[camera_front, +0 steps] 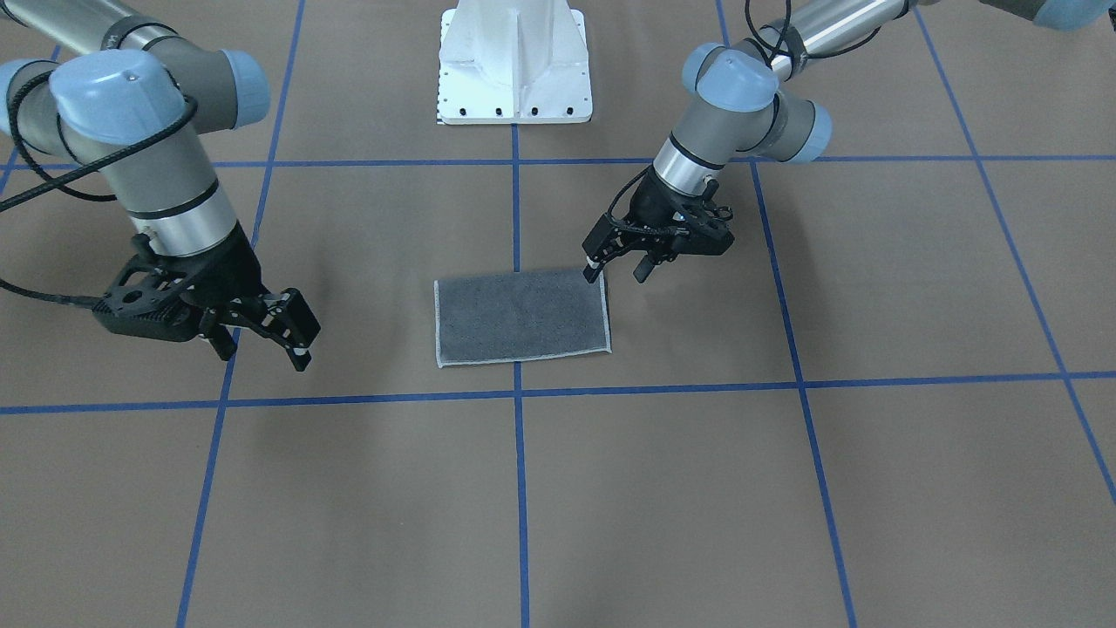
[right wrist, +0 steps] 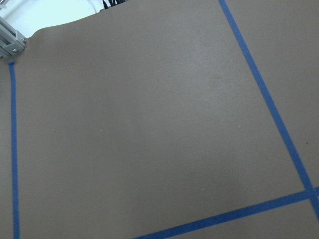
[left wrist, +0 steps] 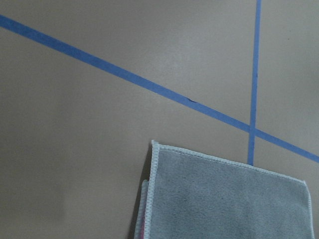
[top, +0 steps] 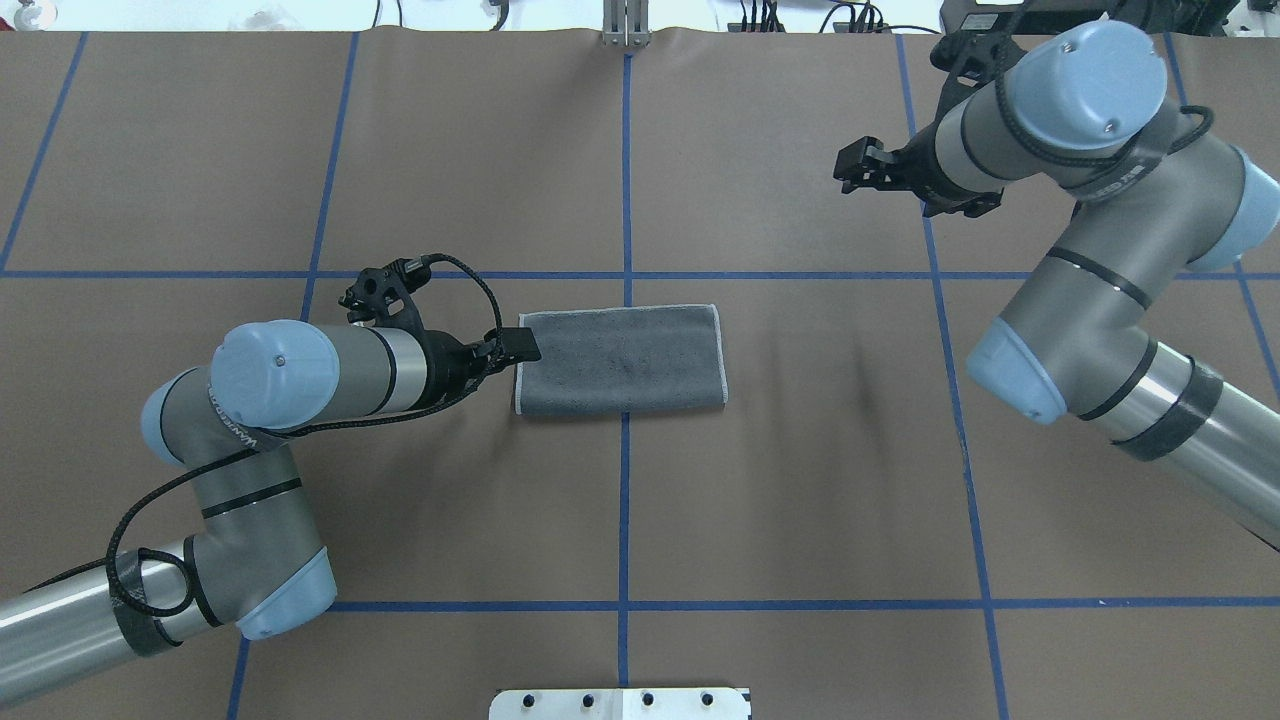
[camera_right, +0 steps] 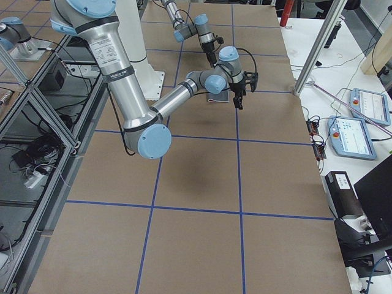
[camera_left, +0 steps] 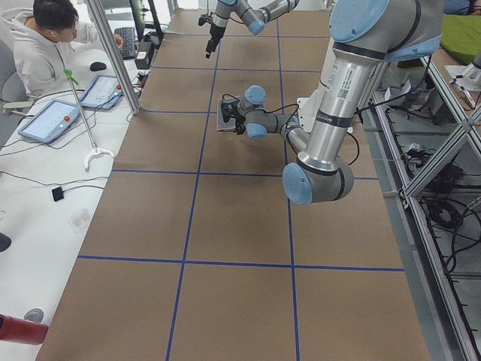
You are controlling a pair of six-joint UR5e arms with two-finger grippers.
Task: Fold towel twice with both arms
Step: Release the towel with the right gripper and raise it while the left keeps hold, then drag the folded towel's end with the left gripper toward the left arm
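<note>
Once-folded dark grey terry towel [camera_front: 520, 316] on brown tabletop [camera_front: 697, 488]. Black left gripper [camera_front: 617, 272] at its corner, black right gripper [camera_front: 261, 349] well apart; each with jaws apart. Second fold apparently pending: grasp short edge.

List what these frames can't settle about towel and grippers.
Towel underside: covered by its grey top layer; the left wrist view shows only a pink sliver.
Left gripper touching the towel corner or not: its own body covers this in the overhead view.
Wrist views: no gripper parts in frame.
Side views: towel too small for detail.
</note>
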